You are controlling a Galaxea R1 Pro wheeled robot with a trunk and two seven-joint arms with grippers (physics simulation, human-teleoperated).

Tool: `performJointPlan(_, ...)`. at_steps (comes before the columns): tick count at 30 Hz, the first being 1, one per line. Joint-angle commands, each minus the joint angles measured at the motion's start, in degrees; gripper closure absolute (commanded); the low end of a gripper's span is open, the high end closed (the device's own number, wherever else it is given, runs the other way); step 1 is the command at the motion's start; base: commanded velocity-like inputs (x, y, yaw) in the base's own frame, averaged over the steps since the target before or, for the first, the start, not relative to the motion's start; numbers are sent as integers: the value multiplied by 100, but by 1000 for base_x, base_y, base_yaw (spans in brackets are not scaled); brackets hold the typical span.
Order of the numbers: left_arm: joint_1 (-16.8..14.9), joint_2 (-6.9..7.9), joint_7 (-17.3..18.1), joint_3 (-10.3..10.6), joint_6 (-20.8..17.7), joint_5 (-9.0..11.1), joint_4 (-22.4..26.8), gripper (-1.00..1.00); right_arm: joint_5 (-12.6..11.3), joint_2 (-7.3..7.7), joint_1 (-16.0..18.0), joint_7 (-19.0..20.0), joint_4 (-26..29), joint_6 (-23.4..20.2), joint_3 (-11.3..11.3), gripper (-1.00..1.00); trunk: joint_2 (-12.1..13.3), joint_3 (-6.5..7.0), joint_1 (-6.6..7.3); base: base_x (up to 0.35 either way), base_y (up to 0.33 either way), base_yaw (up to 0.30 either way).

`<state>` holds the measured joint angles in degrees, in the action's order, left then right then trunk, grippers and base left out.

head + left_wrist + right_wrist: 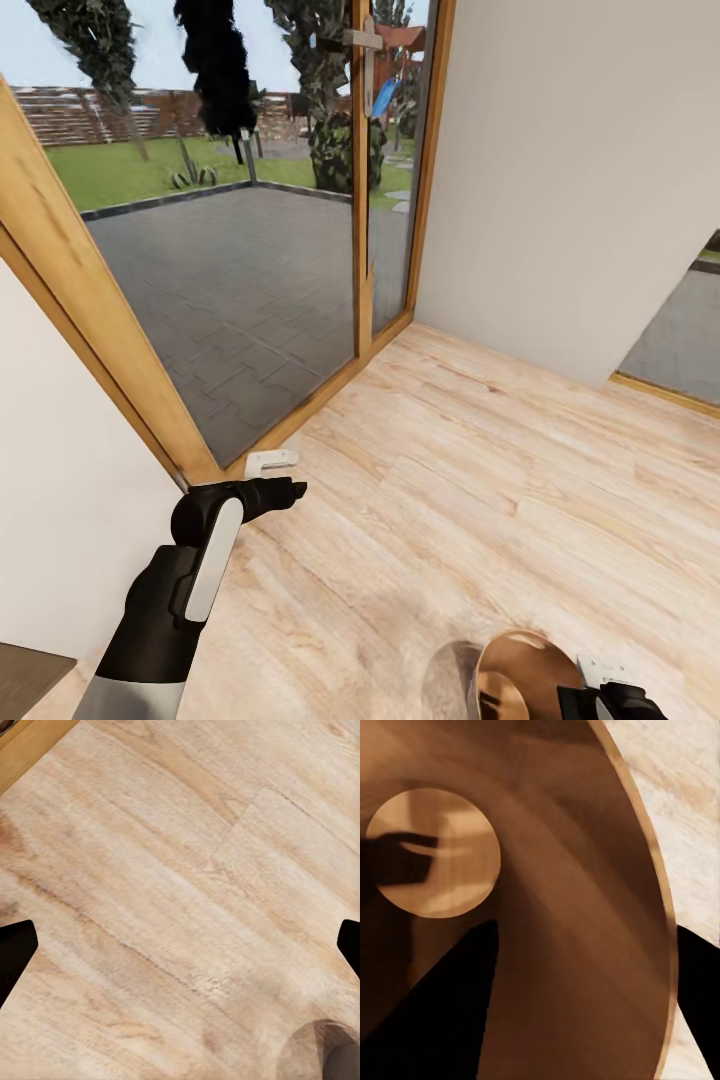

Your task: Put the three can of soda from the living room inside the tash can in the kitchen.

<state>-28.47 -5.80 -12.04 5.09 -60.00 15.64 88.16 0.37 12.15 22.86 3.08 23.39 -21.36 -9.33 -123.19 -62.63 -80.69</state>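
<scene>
We carry the trash can past the glass door.
Right gripper clamps its rim at 5 o'clock for transport; left gripper hangs apart, free.

Wood floor, glazed patio door.

Left arm shell: matte black, rounded and bulky, with a long pale grey oval panel set along its upper face.
Left forearm base: light grey sleeve-like section at the near edge of the head view, meeting the black shell in a slanted seam.
Left gripper: black, tapering to a blunt dark tip (finger detail too dark to make out).
Left fingertips: flat black wedges at two opposite edges of the left wrist view.
Right gripper: black block, small white plate beside it.
Right fingers: plain black triangular shapes, no markings.
</scene>
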Motion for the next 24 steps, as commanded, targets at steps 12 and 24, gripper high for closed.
performJointPlan(12, -6, 0, 11, 0, 0, 0, -1, -100, -46, -2, -1, 19, -1, 68, 2, 100, 0, 0, 0, 0, 0, 0)
performJointPlan(24, -9, 6, 68, 286, 0, 9, 8, -100, -47, -10, -1, 50, -1, 492, 2, 100, 201, 90, 110, 0, 0, 0)
